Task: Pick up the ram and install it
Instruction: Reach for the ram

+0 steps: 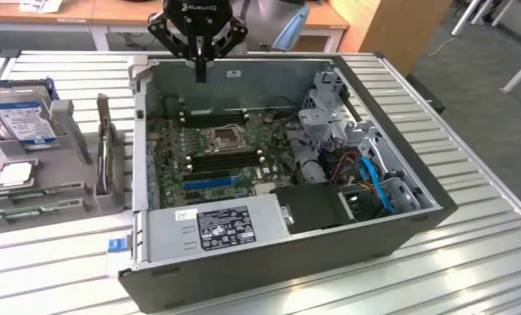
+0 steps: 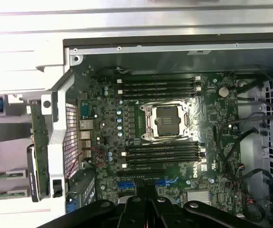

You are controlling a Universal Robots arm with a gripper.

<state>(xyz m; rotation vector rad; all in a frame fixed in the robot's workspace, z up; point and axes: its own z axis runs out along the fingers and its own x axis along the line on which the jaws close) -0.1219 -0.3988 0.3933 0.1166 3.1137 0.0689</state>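
Two green ram sticks stand on edge in the grey holder at the exterior view's left, outside the open computer case; in the wrist view the ram sticks lie beyond the case wall. My gripper hangs above the case's far wall, over the motherboard, far from the sticks. Its fingers look shut with nothing visible between them. In the wrist view the gripper points down at the board. Black memory slots run on both sides of the open processor socket.
The holder also carries a hard drive, a square silver chip and an upright card. Inside the case sit a power supply, a metal drive cage and blue and red cables. A slatted metal table surrounds the case.
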